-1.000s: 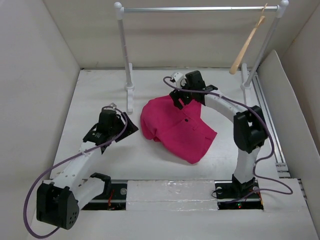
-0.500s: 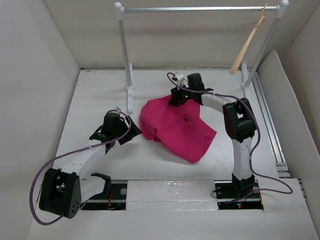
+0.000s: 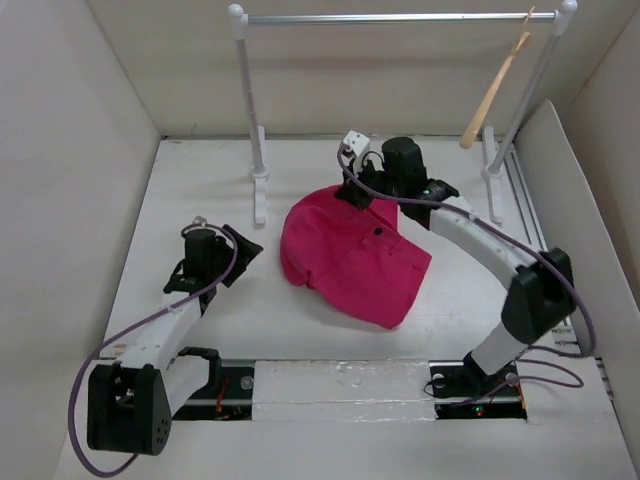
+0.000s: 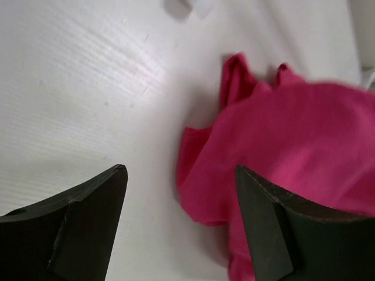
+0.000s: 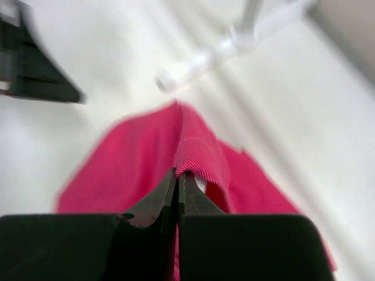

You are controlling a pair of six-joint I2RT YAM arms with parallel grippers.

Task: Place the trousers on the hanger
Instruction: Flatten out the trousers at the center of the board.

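Note:
The magenta trousers lie bunched on the table's middle, a small dark button showing. My right gripper sits at their far edge, shut on a raised fold of ribbed pink fabric; its tips meet with cloth pinched between them. My left gripper hovers just left of the trousers, open, with only bare table and the pink hem between its fingers. The tan wooden hanger hangs tilted from the right end of the rail.
A white-and-silver rail frame spans the back; its left post foot stands close to the trousers' far-left edge, the right post beside the hanger. White walls enclose the table on three sides.
The right gripper has shut on the trousers' far edge and its arm has swung outward to the right. The left gripper has drawn back to the left, away from the fabric.

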